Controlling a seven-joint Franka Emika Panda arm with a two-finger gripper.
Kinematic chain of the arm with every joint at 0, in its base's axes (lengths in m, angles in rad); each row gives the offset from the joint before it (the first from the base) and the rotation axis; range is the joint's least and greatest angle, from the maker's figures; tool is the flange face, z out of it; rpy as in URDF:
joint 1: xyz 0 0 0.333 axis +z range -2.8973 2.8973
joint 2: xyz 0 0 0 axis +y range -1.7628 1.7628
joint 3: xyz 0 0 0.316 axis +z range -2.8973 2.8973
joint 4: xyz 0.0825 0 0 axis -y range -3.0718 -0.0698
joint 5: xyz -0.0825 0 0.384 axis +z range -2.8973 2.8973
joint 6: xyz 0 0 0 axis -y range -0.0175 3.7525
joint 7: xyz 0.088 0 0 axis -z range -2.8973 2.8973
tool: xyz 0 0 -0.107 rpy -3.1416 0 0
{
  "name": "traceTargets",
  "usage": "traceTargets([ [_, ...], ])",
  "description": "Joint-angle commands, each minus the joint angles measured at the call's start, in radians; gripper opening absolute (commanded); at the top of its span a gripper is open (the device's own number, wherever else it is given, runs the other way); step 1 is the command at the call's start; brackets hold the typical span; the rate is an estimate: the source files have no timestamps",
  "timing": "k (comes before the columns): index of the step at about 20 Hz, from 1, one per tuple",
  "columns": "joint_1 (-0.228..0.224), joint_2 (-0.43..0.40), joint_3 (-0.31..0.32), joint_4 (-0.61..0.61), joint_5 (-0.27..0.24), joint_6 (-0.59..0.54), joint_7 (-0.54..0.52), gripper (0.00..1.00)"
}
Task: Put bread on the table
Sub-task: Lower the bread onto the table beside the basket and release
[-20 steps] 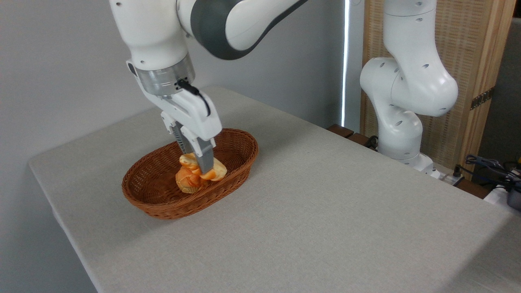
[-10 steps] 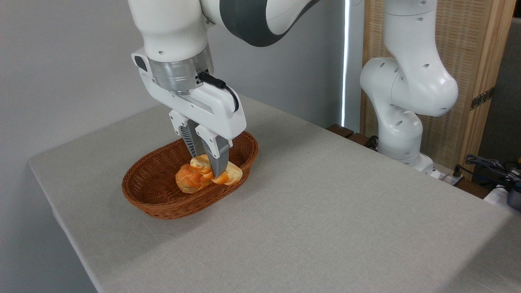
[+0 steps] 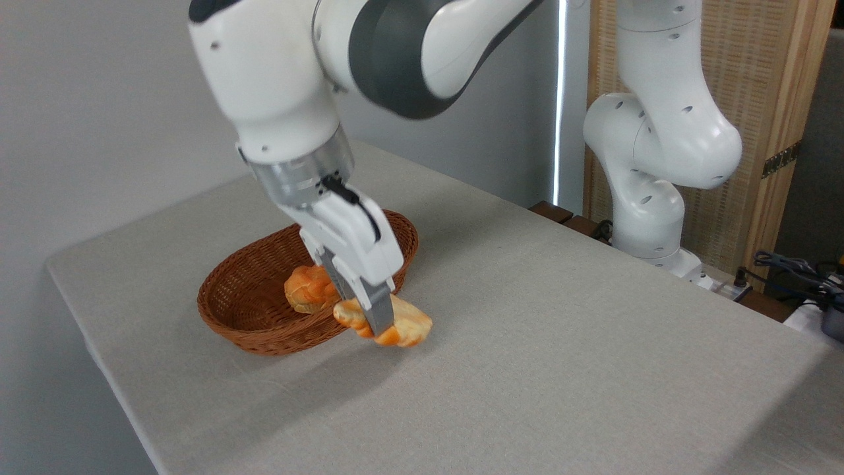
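The gripper point(image 3: 376, 323) is closed on the bread point(image 3: 386, 324), its grey fingers point(image 3: 377, 315) pinching the pastry across its middle. The bread hangs just outside the near right rim of the basket point(image 3: 264, 303), low over the table point(image 3: 560, 343); whether its underside touches the cloth cannot be told. Its long axis runs roughly level, from left to slightly lower right in the picture, with one rounded, ridged end sticking out to the left of the fingers and the paler, broader end pointing right, away from the basket. Its crust is golden-orange and glossy, with a lighter top. Behind and to the left of the fingers, a second orange bun point(image 3: 304, 290) lies inside the brown oval basket of woven wicker. The table is covered in plain, matte grey-beige cloth with a fine weave. The arm above the gripper is smooth white with a dark grey joint.
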Motion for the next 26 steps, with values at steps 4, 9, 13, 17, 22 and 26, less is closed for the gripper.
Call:
traceTargets([
  [4, -0.01, 0.045, 0.0, 0.011, 0.023, 0.105, 0.009, 1.0],
  [9, -0.01, 0.061, 0.0, 0.011, 0.025, 0.124, 0.009, 1.0],
  [13, -0.01, 0.064, 0.0, 0.013, 0.025, 0.125, 0.006, 1.0],
  [17, -0.01, 0.062, -0.001, 0.016, 0.023, 0.128, 0.0, 1.0],
  [22, -0.01, 0.052, -0.027, 0.025, 0.022, 0.17, -0.008, 1.0],
  [26, -0.01, 0.007, -0.033, 0.062, 0.011, 0.17, -0.049, 1.0],
])
